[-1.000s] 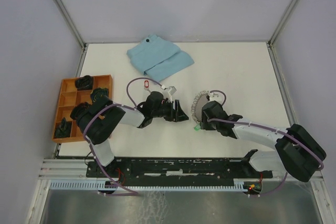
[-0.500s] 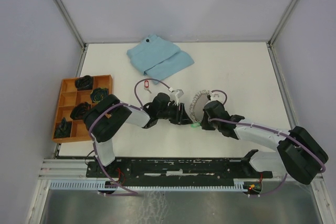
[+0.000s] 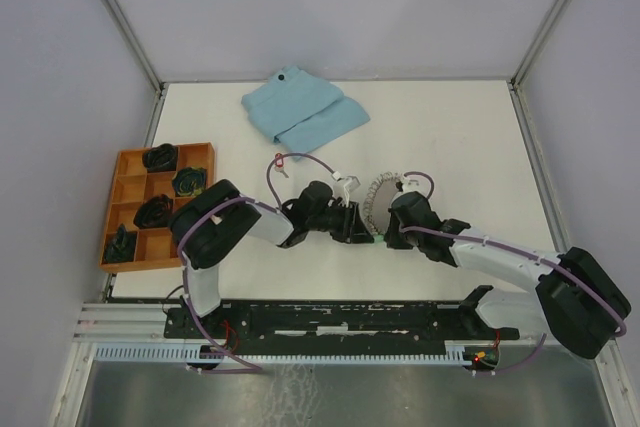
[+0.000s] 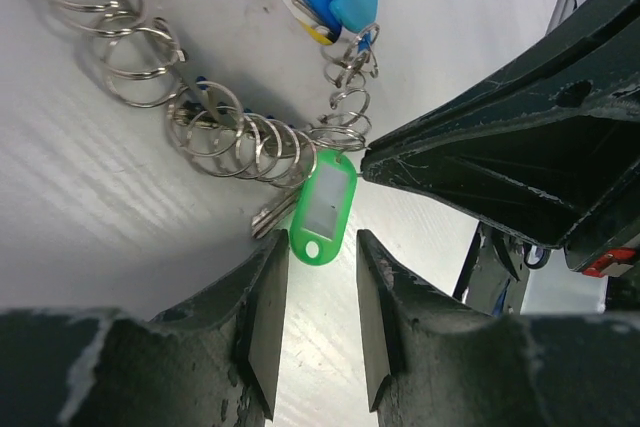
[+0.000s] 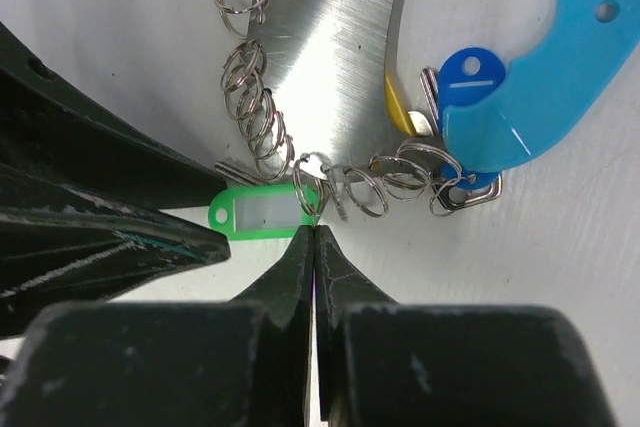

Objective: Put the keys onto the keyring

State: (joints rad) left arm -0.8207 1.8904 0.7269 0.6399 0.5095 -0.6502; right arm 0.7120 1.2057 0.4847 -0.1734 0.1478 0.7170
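The keyring (image 3: pixel 380 190) lies at mid-table, a chain of grey rings (image 4: pixel 215 127) with a light-blue strap (image 5: pixel 540 97) and a yellow tag (image 5: pixel 398 107). A blue-tagged key (image 5: pixel 468 72) lies against the strap. The green-tagged key (image 4: pixel 322 209) lies at the chain's near end (image 5: pixel 262 212). My left gripper (image 4: pixel 320 247) is open, and the tag's tip is just between its fingertips. My right gripper (image 5: pixel 313 229) is shut, its tips pinching the bottom of a ring (image 5: pixel 312 187) at the green tag's end. The red-tagged key (image 3: pixel 280 159) lies alone to the left.
A folded light-blue cloth (image 3: pixel 303 108) lies at the back. An orange compartment tray (image 3: pixel 130 182) with dark items stands at the left edge. Both grippers (image 3: pixel 370 229) meet tip to tip at the keyring.
My left gripper has moved right to the keyring and now brackets the green tag. My right gripper has stayed at the ring.
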